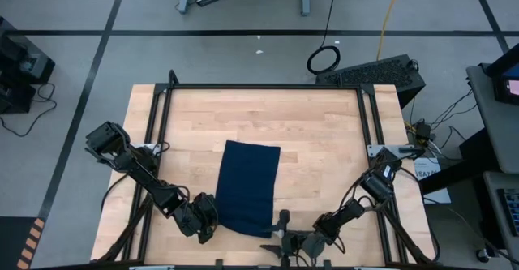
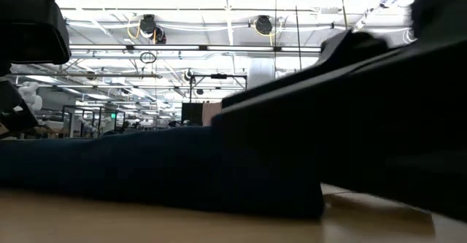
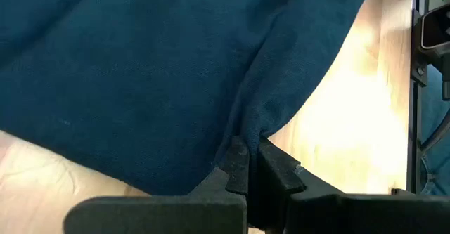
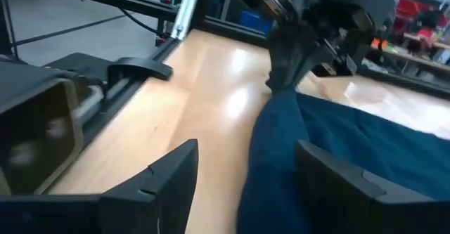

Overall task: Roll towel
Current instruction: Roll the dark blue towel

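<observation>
The wooden table carries the navy towel at its middle, folded flat and not rolled yet. At the towel's near edge, the left gripper is clenched on one corner; the right gripper stands released beside the other.

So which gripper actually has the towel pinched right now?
The left gripper: its fingers are shut on the towel edge. The right gripper is open, holding nothing.

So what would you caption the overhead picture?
Left gripper pinches the navy towel at its near corner; right gripper open beside it.
</observation>
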`<state>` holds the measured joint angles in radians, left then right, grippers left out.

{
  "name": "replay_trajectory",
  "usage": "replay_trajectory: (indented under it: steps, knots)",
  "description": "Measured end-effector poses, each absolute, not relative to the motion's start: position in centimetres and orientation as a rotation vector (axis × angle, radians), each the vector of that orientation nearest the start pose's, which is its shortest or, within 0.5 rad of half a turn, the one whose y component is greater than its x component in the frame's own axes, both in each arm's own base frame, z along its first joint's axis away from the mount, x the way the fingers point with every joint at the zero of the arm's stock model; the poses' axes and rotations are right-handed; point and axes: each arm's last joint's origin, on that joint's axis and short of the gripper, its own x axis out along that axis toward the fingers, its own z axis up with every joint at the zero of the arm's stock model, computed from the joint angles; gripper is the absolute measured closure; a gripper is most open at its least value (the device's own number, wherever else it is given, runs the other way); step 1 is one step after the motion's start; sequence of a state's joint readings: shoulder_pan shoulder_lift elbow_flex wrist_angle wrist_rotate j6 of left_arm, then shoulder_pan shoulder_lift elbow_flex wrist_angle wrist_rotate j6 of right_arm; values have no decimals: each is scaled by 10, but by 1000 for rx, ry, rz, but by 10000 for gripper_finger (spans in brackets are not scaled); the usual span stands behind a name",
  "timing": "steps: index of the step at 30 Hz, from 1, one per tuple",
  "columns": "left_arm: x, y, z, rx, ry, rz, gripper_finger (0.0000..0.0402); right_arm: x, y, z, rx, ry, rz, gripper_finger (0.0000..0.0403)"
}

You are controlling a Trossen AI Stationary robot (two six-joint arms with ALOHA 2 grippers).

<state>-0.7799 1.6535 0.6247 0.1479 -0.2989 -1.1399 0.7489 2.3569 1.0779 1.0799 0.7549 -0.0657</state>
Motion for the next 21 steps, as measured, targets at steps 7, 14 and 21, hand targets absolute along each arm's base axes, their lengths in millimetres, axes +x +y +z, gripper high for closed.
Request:
replay_trajectory:
  steps: [7,14,21]
  knots:
    - [205,-191,114,-664,894,58,392,331,260,47,-87,221,-48,179]
    - [205,-192,114,-692,893,67,374,333,254,41,7,278,-91,207]
    - [206,-196,117,-663,872,-6,329,335,248,38,71,292,-142,257]
